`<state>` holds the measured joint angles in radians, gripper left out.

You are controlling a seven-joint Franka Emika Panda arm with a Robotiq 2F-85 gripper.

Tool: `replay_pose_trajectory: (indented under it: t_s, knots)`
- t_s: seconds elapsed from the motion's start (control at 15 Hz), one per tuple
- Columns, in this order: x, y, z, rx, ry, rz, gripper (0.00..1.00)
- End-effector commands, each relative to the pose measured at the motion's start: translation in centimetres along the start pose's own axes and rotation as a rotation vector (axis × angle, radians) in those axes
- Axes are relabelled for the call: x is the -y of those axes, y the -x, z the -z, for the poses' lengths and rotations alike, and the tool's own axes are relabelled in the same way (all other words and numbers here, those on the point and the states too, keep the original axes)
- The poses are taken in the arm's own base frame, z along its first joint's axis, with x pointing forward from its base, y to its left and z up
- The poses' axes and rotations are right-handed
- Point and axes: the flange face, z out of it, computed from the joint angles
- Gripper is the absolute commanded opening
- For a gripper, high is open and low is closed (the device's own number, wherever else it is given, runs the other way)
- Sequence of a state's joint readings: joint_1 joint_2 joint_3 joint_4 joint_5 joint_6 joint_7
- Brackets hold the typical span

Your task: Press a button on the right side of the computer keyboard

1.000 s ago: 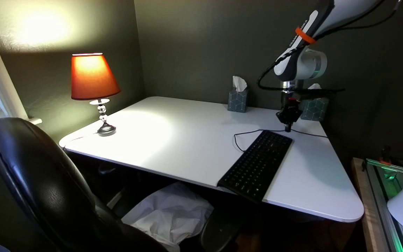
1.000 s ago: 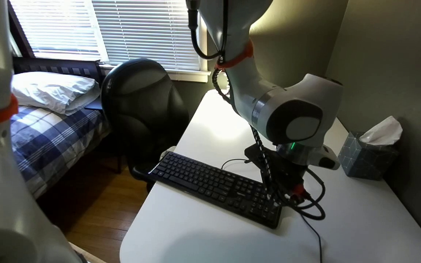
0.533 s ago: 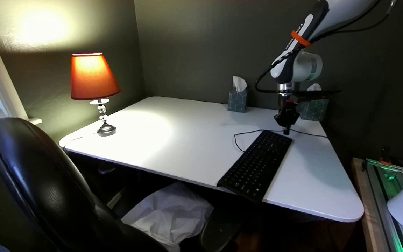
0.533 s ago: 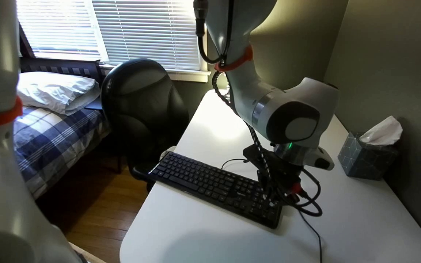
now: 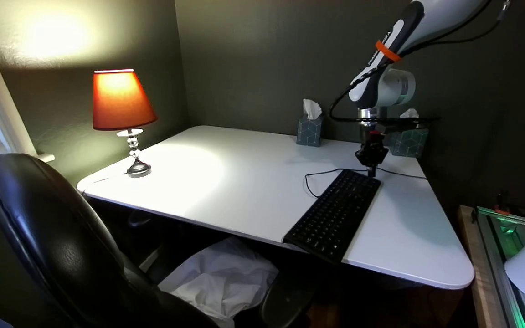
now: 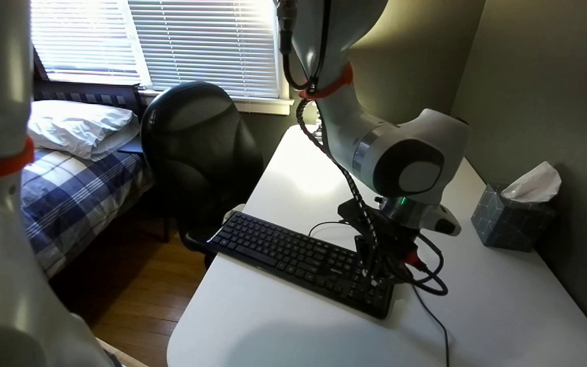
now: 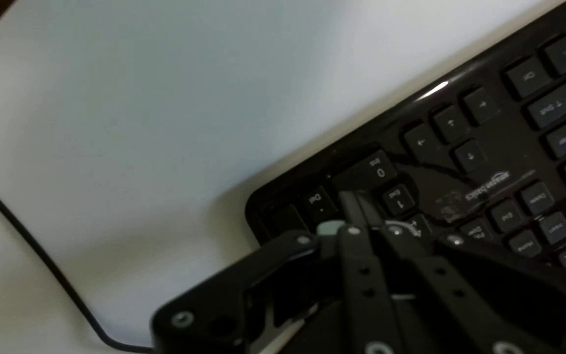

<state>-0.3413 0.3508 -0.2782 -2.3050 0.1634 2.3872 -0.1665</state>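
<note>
In an exterior view, the gripper (image 5: 372, 173) is hanging over the far end of the keyboard (image 5: 333, 216); in an exterior view, the keyboard is lying across the desk (image 6: 273, 306). In the wrist view, the fingers (image 7: 356, 211) are meeting over the number pad (image 7: 365, 172), contact unclear

The place seems to be a bedroom in a home. Below the gripper (image 5: 371, 173) is a white desk (image 5: 253, 182); near the gripper stands a tissue box (image 5: 410, 143). Well apart from the gripper are a plaid-covered bed (image 6: 79, 199), a pillow (image 6: 77, 125), window blinds (image 6: 207, 46), a black chair (image 6: 199, 158) and a lit lamp (image 5: 123, 102).
</note>
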Motion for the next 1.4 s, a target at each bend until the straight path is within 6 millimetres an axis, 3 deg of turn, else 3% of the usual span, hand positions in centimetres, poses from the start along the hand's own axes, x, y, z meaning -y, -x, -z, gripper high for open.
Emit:
replay_pose_trajectory:
  t_s: [0.0,1.33]
  knots:
    - [-0.2,-0.7,-0.5,0.032,-0.005,0.012,0.0]
    - [0.4,-2.4,-1.6,0.088,-0.016,0.071,0.0]
